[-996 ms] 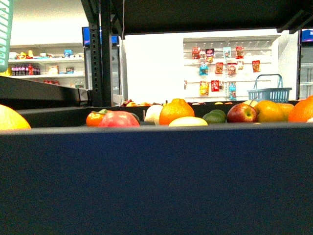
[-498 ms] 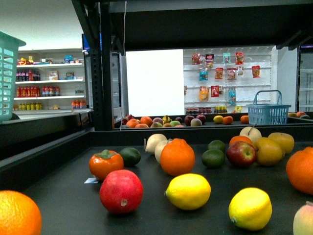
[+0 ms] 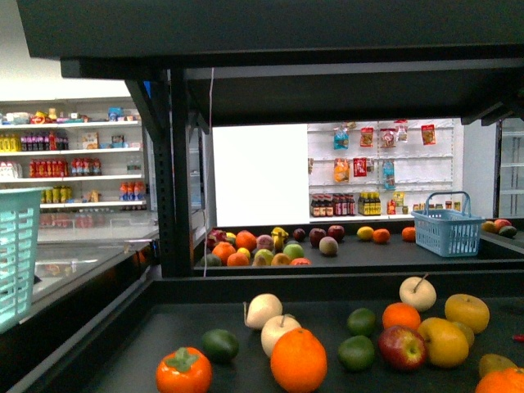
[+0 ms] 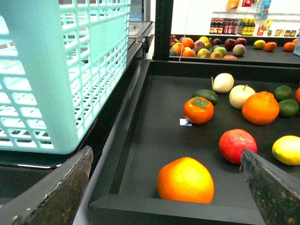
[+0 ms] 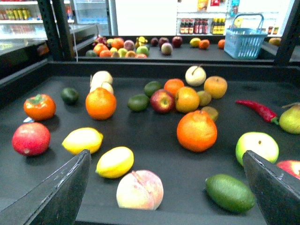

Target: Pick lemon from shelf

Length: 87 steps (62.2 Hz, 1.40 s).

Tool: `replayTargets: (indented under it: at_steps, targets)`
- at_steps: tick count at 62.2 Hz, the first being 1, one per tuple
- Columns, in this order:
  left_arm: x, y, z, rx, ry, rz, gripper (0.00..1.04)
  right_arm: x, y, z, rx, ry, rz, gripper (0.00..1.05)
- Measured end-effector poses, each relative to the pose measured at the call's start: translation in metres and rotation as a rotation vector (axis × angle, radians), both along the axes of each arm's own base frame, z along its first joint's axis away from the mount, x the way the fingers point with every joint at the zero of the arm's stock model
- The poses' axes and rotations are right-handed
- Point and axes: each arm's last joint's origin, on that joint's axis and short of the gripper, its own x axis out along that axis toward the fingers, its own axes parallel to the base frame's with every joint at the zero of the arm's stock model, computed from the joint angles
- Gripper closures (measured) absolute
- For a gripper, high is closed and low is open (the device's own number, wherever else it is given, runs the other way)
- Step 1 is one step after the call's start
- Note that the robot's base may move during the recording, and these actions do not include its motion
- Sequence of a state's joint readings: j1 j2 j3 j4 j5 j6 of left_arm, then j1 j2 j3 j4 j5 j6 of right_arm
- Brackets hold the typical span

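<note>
Nearer lemon (image 5: 115,161) lies near shelf (image 5: 154,136) front lip, peach (image 5: 139,190) just beside.

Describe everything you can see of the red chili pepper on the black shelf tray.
The chili pepper is long, slim, glossy red and slightly curved, with a green stem end toward the yellow-green pear. It lies flat on the black shelf tray; whether its stem touches the pear is unclear.

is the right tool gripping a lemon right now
No, the right wrist view shows the right tool open and empty, with the nearest lemon lying apart from it on the shelf.
</note>
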<state>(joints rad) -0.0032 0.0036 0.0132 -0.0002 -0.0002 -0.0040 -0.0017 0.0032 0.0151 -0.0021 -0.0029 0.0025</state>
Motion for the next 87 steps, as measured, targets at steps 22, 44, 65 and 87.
replayTargets:
  at_steps: [22,44,65,87]
  targets:
    - [0.0,0.0,0.0,0.0,0.0,0.0,0.08,0.0,0.0,0.0,0.0,-0.001,0.0,0.07]
    - [0.0,0.0,0.0,0.0,0.0,0.0,0.08,0.0,0.0,0.0,0.0,-0.001,0.0,0.07]
    - [0.005,0.007,-0.006,-0.364,0.278,-0.074,0.08,0.0,0.0,0.0,0.0,-0.001,0.0,0.07]
    - [0.064,0.077,0.073,-1.009,0.127,-0.055,0.08,0.0,0.0,0.0,0.0,-0.001,0.0,0.07]
